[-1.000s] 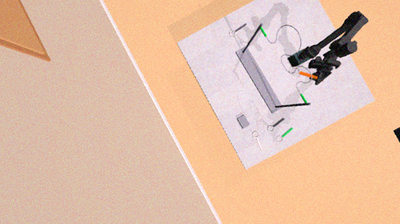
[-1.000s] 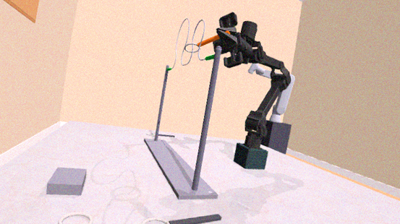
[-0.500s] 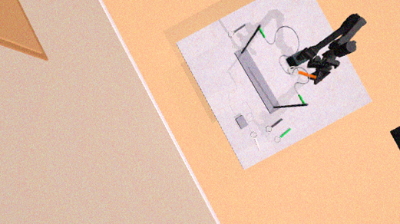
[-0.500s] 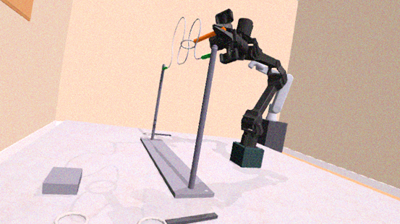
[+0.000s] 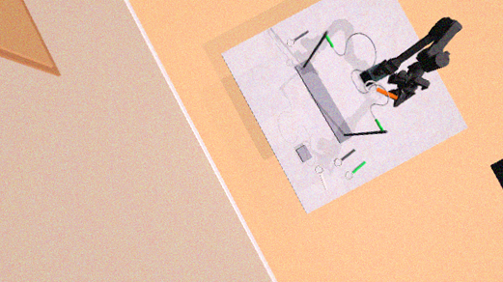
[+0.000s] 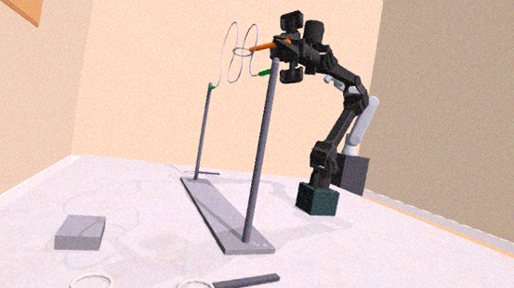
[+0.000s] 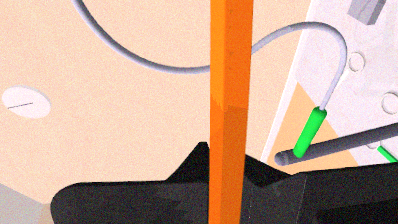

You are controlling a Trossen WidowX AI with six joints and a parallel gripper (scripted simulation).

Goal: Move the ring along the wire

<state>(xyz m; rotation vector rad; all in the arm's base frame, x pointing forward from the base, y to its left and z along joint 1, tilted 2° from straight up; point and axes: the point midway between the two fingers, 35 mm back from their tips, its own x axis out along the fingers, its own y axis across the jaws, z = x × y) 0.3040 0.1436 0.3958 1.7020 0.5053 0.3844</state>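
My gripper (image 5: pixel 396 98) (image 6: pixel 275 44) (image 7: pixel 209 149) is shut on the orange handle (image 5: pixel 386 94) (image 6: pixel 262 47) (image 7: pixel 230 75), which points out nearly level. The ring at its end lies nearly flat by the wire loops in the exterior view; the wire seems to pass through it, but contact is too small to tell. The ring is outside the wrist view. The thin grey wire (image 7: pixel 185 70) runs between a near green part (image 5: pixel 379 125) (image 6: pixel 265 72) (image 7: pixel 311 131) and a far green part (image 5: pixel 329 41) (image 6: pixel 212 87). The ring is between them, away from both.
The near post (image 5: pixel 365 133) (image 6: pixel 261 139) stands close to my gripper; the far post (image 5: pixel 315 49) (image 6: pixel 202 132) is across the base. A grey block (image 5: pixel 303 153) (image 6: pixel 80 231), a dark-handled ring (image 6: pixel 246 282) and a green-handled one (image 5: pixel 359 168) lie around. A pale arm (image 6: pixel 364 121) stands behind mine.
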